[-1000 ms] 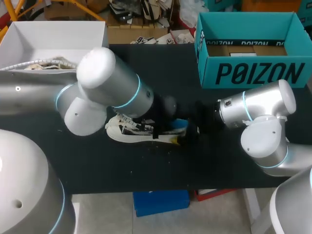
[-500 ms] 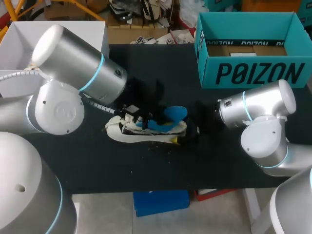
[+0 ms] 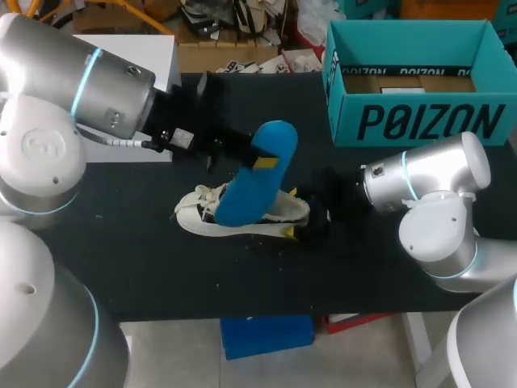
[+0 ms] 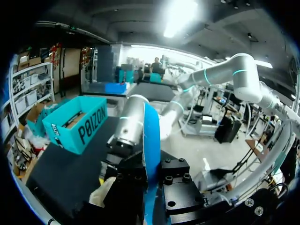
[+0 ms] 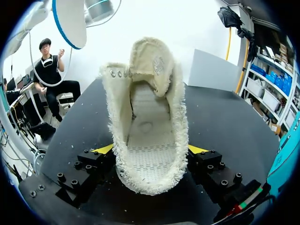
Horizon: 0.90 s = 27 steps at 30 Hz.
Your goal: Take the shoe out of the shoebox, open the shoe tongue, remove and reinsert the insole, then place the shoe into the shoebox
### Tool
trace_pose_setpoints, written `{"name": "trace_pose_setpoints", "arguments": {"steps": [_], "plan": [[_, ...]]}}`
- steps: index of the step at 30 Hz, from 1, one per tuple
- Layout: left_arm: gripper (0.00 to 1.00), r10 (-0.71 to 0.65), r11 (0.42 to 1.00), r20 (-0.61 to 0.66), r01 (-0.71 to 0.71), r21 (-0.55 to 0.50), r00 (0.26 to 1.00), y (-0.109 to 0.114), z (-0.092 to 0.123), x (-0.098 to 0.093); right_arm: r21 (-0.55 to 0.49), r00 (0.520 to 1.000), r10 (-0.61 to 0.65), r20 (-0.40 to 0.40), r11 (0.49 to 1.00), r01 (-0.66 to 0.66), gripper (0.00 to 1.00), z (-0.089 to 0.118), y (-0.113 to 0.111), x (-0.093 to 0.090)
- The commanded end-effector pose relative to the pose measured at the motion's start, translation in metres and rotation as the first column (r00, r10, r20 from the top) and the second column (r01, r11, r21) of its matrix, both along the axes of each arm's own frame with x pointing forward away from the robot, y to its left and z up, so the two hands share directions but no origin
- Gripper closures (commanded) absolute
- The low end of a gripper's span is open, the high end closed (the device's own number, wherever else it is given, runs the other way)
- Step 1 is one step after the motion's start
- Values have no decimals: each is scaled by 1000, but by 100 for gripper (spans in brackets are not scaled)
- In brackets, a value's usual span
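Note:
A cream-white shoe (image 3: 202,215) stands on its sole on the black table (image 3: 161,267), heel toward my right arm. My right gripper (image 3: 305,220) is shut on the heel; in the right wrist view the shoe (image 5: 150,136) stands between the fingers of that gripper (image 5: 150,151), whose yellow tips press both sides. The shoe's inside shows bare. A blue insole (image 3: 242,194) hangs slanted above the shoe, my left gripper (image 3: 262,164) shut on its upper part. In the left wrist view the insole (image 4: 151,136) runs edge-on between the black fingers of the left gripper (image 4: 151,180). The insole (image 5: 70,21) also shows in the right wrist view.
The open teal shoebox (image 3: 412,81) stands at the back right, also in the left wrist view as the teal shoebox (image 4: 77,124). A white box (image 3: 97,56) sits at the back left behind my left arm. Small crumbs lie in front of the shoe.
My left gripper has drawn the blue insole up out of the shoe and swung back toward the left. The right gripper and the shoe have stayed put.

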<state>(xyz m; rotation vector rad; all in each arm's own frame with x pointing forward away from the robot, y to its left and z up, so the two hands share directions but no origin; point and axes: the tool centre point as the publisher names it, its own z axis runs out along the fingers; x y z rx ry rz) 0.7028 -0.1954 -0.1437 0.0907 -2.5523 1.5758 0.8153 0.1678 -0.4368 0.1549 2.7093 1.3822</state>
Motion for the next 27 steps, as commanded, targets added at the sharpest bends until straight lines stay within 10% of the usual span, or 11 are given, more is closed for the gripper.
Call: {"name": "trace_pose_setpoints", "arguments": {"steps": [1, 16, 27], "plan": [[100, 0, 1000, 2, 0, 8, 1000, 33, 16, -1, -2, 1000, -2, 0, 1000, 2, 100, -2, 0, 0], [100, 0, 1000, 2, 0, 8, 1000, 33, 16, -1, -2, 1000, -2, 0, 1000, 2, 100, -2, 0, 0], [100, -22, 979, -122, -4, -206, 992, 23, 102, 4, -2, 1000, -2, 0, 1000, 2, 100, -2, 0, 0]]}}
